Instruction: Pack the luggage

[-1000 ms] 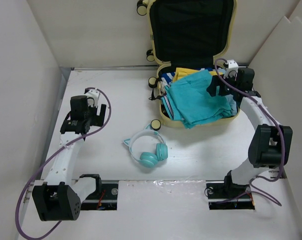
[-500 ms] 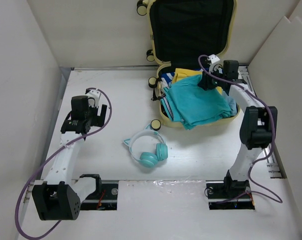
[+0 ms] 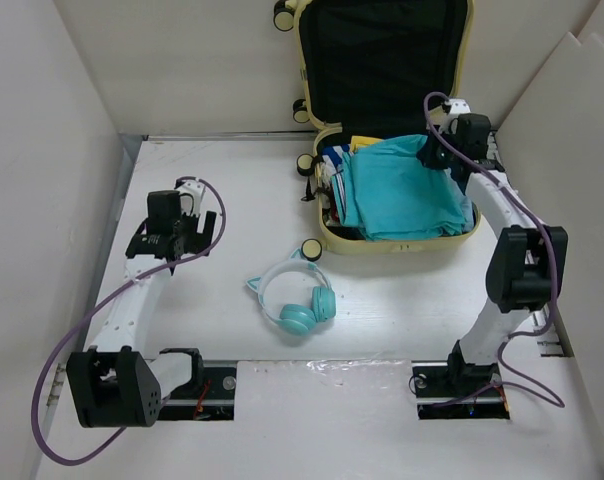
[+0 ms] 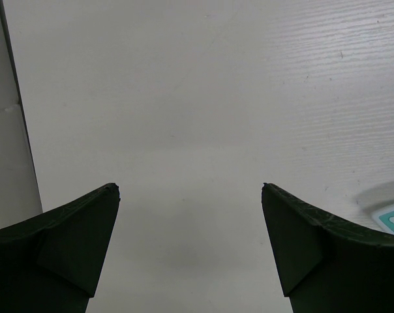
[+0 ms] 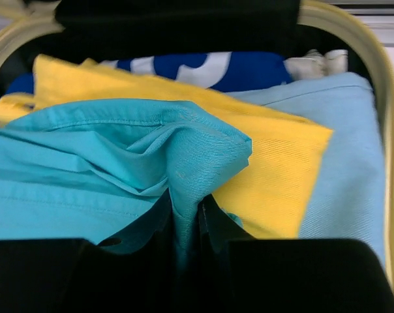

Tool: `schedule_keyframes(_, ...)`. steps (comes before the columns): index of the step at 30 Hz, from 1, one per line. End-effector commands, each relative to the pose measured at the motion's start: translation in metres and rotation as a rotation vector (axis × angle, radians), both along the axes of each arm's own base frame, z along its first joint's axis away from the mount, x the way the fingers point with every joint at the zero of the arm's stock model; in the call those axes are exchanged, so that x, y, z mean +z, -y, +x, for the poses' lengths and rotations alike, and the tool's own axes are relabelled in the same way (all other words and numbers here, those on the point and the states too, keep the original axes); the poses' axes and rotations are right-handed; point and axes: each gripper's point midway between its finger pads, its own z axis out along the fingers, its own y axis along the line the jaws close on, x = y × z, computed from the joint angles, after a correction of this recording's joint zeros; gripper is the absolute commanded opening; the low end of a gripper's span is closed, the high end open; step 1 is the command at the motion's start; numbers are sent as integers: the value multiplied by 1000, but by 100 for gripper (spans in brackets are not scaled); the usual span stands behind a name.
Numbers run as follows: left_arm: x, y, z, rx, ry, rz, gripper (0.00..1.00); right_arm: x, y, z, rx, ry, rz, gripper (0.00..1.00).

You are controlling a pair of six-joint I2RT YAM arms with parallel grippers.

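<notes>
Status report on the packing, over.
Left gripper open, empty, over table. Right gripper pinched on teal garment inside open suitcase. Cat-ear headphones on table, unpacked; nothing blocking.

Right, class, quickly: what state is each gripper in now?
Left gripper: open, holding nothing.
Right gripper: shut on the teal garment.

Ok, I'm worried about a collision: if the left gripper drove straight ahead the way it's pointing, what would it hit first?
Probably the bare table: the left gripper has its jaws open with only white tabletop between and beyond them. The headphones sit off to one side. Depth is unclear.
</notes>
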Motion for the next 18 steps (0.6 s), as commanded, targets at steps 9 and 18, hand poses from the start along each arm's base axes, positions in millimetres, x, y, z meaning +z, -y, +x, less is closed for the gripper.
schedule_keyframes(9, 22, 16, 9, -81, 41, -49, 86, -9, 28, 46, -158, 57, 80, 39)
schedule_keyframes(18, 11, 74, -2, -349, -21, -95, 86, 82, 66, -7, -273, 117, -217, 94)
